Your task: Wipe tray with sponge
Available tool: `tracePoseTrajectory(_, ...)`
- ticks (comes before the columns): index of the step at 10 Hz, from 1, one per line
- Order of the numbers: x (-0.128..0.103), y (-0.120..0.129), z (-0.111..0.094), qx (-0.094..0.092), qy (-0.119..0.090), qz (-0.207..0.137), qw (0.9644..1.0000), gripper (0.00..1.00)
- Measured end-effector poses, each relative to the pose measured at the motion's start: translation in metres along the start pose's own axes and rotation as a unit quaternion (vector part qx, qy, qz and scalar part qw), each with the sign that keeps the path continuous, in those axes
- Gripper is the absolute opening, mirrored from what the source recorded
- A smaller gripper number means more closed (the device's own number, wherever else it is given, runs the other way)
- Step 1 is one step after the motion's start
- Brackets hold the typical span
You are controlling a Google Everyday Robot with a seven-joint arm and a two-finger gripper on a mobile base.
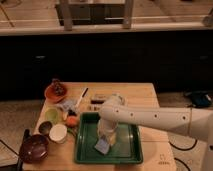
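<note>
Lower centre of the frame: the robot's pincer [105,138] is down at the sponge [101,147] inside the green tray [129,148] on the tabletop [142,100]. Whether the pincer grips the sponge cannot be told.

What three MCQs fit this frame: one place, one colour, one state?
1. Where is the sponge?
A in the tray
B on a shelf
C on the floor

2. What colour is the tray?
A red
B green
C white

3. How does the tray sit?
A flat on the table
B tipped on edge
C upside down

Key:
1. A: the sponge is inside the tray, at the gripper.
2. B: rim and floor are dark green.
3. A: its open side faces up, level.
</note>
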Motion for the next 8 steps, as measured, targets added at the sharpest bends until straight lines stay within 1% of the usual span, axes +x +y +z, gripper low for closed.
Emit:
tracePoseTrajectory(1, -0.002, 0.019, 0.004, -0.003, -0.006, -0.005, 1.0, 0.0)
tracePoseTrajectory(2, 0.002, 0.027, 0.003, 0.0, -0.007, 0.002, 1.0, 0.0)
tracePoseTrajectory(3, 0.012, 0.038, 0.0, 0.001, -0.005, 0.015, 0.9999, 0.0)
tracePoseTrajectory(4, 0.017, 0.041, -0.001, 0.002, -0.004, 0.021, 0.9998, 0.0)
tracePoseTrajectory(5, 0.031, 0.04, -0.005, 0.007, -0.002, 0.032, 0.9995, 0.0)
tracePoseTrajectory(6, 0.052, 0.034, -0.01, 0.008, 0.001, 0.043, 0.999, 0.0)
tracePoseTrajectory(8, 0.076, 0.016, -0.016, 0.01, 0.003, 0.048, 0.9988, 0.0)
